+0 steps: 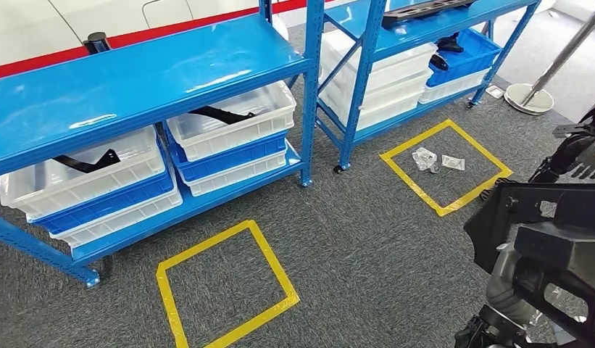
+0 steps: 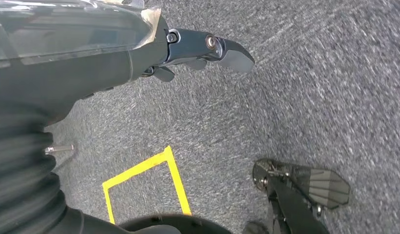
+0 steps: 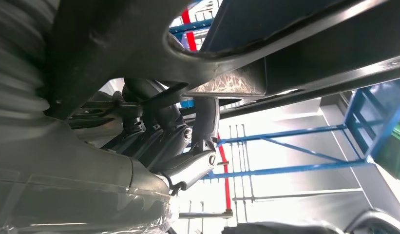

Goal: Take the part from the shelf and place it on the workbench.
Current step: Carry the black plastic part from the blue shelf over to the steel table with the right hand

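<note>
My left hand (image 2: 198,51) is hanging at my side with nothing in it, its dark fingers (image 2: 232,52) loosely extended and apart over the grey carpet (image 2: 285,107). I am keeping it idle there, I think, so it stays clear of the load on the other side. Below it on the floor a yellow tape square (image 2: 139,180) is showing, which I read as a standing mark in front of the shelving.

Ahead and well apart from both hands, the blue shelf unit (image 1: 135,87) is carrying white bins (image 1: 232,119) stacked on blue ones, with thin black pieces lying in the upper white bins. A second yellow square (image 1: 446,167) further right has small clear bags (image 1: 425,158) lying inside it.

On my right, I am carrying the large black plastic part (image 1: 548,232), held close against my body at the edge of the head view. My right hand (image 3: 163,141) is wrapping its fingers up around a bar of that part (image 3: 139,44), gripping from underneath, so its weight is hanging on the curled fingers rather than on a pinch. That underhand hold seems chosen because the part is broad and awkward.

So the part is already off the shelf and in my right hand. The workbench is not yet before me, so I judge the carrying and the set-down remain.
</note>
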Tool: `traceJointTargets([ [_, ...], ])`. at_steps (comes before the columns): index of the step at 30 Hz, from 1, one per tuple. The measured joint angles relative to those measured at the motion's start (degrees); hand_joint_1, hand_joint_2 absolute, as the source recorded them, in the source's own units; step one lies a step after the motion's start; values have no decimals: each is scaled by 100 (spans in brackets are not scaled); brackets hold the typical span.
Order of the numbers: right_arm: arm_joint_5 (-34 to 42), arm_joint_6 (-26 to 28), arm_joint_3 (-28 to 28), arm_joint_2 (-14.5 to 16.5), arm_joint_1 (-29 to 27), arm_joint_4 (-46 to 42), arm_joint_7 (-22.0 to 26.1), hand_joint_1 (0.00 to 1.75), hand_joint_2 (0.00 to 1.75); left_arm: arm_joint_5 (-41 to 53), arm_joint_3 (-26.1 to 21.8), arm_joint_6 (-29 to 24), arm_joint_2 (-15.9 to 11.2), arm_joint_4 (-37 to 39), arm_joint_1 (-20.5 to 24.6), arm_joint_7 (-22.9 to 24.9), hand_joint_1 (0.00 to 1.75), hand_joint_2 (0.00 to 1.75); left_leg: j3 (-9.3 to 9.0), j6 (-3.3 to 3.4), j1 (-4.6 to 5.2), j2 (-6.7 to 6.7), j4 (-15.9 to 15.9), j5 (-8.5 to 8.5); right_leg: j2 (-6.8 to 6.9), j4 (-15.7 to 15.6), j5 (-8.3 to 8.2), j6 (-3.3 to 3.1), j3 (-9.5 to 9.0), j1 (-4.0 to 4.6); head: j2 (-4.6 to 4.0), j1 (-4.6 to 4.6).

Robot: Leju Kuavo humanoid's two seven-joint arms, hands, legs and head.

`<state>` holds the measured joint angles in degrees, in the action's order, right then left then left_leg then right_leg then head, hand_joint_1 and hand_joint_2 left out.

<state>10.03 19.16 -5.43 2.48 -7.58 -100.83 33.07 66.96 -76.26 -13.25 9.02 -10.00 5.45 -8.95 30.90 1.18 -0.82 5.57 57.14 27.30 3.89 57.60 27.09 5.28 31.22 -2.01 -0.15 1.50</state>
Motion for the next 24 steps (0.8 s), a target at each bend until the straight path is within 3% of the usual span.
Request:
traceJointTargets([
  [1, 0, -34, -14, 5, -17, -2, 0, 175, 175, -21, -1, -12, 6, -7, 5, 11, 0, 175, -4, -41, 15, 51, 8, 5, 10, -47, -6, -60, -3, 22, 0, -5],
  [3, -3, -65, -44, 12, -63, -3, 1, 175, 175, -46, -4, -31, 19, -12, 22, 27, 0, 175, -19, -111, -3, 120, 6, 13, -122, -27, -37, -182, 37, 14, 0, -35],
  [5, -8, -80, -62, 26, -82, -11, 4, 175, 175, -52, -8, -38, 24, -13, 38, 33, 0, 175, 57, -163, -38, -90, 204, 193, -244, -34, -75, -280, 59, -28, 0, -56],
  [7, -10, -91, -68, 46, -82, -17, 7, 175, 175, -53, -11, -39, 26, -14, 32, 44, 0, 175, 331, -175, -49, -425, 836, 588, -351, -37, -103, -363, 84, -26, 0, -83],
  [9, -13, -109, -69, 64, -87, -16, 4, 175, 175, -56, -14, -37, 27, -14, 15, 84, 0, 175, 642, -165, -44, -548, 1511, 863, -479, -31, -119, -411, 110, 12, 0, -95],
  [10, -13, -120, -69, 73, -90, -15, 2, 175, 175, -63, -15, -36, 27, -14, 9, 112, 0, 175, 695, -157, -44, -565, 1619, 849, -550, -26, -125, -418, 118, 26, 0, -95],
  [12, -13, -140, -69, 80, -90, -15, -3, 175, 175, -86, -16, -34, 27, -14, 4, 154, 0, 175, 492, -126, -48, -615, 1207, 533, -693, -3, -129, -417, 124, 35, 0, -95],
  [14, -13, -166, -71, 82, -82, -13, -4, 175, 175, -103, -18, -41, 26, -15, 4, 223, 0, 175, 159, -93, -64, -846, 507, 229, -816, 43, -127, -400, 149, 50, 0, -96],
  [16, -14, -206, -73, 84, -70, -7, -3, 175, 175, -104, -19, -63, 25, -16, 5, 349, 0, 175, 36, -68, -51, -991, 194, 165, -928, 71, -139, -338, 203, 61, 0, -97],
  [18, -15, -238, -76, 81, -73, 2, -1, 175, 175, -108, -21, -83, 29, -16, 7, 457, 0, 175, 37, -4, -19, -880, 162, 150, -1036, 62, -175, -250, 261, 49, 0, -96],
  [20, -15, -256, -86, 70, -77, 11, 0, 175, 175, -112, -24, -97, 40, -19, 16, 505, 0, 175, 22, 91, -23, -743, 117, 95, -887, 205, -108, -220, 381, 49, 0, -77],
  [22, -5, -274, -93, 51, -62, 19, 2, 175, 175, -125, -31, -106, 54, -20, 15, 534, 0, 175, 23, 146, -23, -591, 90, 61, -594, 776, 167, -258, 672, 62, 0, -28],
  [24, 8, -283, -95, 37, -60, 34, 2, 175, 175, -147, -44, -107, 64, -20, 6, 557, 0, 175, 44, 156, -15, -429, 92, 58, -481, 1488, 433, -265, 994, 63, 0, 2],
])
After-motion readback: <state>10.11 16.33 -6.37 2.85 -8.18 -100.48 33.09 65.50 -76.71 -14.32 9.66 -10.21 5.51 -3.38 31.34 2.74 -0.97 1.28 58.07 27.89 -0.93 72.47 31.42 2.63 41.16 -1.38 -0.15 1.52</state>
